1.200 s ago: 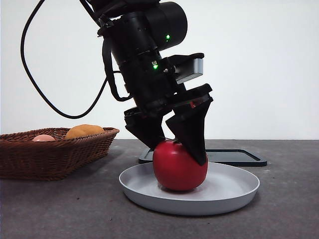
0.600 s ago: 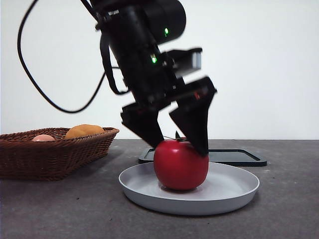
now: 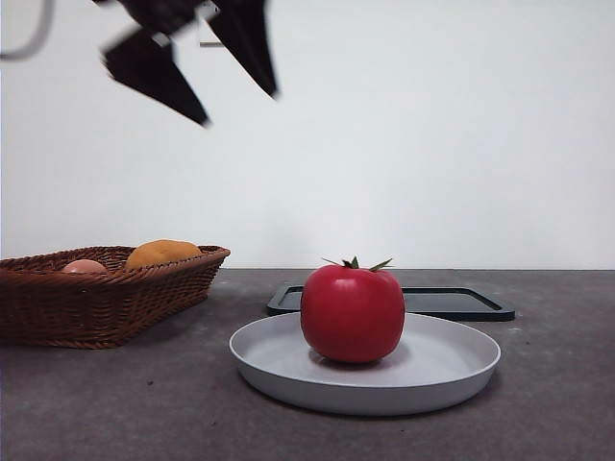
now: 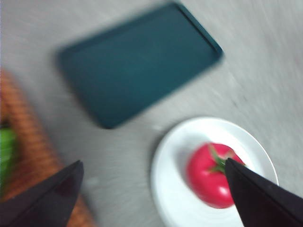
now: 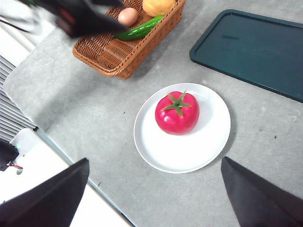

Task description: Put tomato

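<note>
Lifted off the glossy red tomato (image 3: 353, 313), my left gripper (image 3: 197, 72) now blurs, jaws spread and empty, at upper left. I see the tomato upright on the round white plate (image 3: 452, 370); my right gripper (image 5: 156, 198) waits, jaws apart.

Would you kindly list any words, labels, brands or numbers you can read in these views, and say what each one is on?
None: no readable text appears in any view.
The tomato, white plate, wicker basket and dark tray are all unmarked.
The left gripper shows no lettering; it is blurred in the front view.
</note>
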Motion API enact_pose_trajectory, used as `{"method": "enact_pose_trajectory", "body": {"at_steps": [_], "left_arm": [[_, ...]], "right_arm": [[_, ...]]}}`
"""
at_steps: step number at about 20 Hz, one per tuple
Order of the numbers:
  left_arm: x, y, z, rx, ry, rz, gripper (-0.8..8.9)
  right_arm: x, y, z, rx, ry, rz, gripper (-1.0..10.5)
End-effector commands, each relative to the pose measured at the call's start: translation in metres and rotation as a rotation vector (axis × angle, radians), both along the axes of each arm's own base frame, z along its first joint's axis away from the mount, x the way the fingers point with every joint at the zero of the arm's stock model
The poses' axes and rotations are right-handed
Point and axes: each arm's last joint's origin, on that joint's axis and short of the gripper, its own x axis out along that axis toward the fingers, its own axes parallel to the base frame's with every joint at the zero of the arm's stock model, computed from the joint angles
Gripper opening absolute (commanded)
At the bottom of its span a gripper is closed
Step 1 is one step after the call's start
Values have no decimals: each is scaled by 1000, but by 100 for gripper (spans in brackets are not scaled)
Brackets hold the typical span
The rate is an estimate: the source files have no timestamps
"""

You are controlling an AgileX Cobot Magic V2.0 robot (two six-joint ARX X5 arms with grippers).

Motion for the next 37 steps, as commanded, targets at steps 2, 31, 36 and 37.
{"method": "enact_pose_trajectory", "body": {"at_steps": [2, 31, 36, 37], "left_arm": [[-20, 34, 33, -48, -46, 58, 482], [-108, 76, 52, -90, 192, -211, 468], [-108, 76, 52, -90, 191, -211, 468], [-108, 76, 52, -90, 191, -211, 468]], "right_arm": [[6, 2, 4, -8, -12, 9, 446], [109, 91, -55, -142, 109, 199, 449], [135, 119, -91, -233, 148, 202, 464], [139, 124, -97, -243, 150, 203, 464]]}}
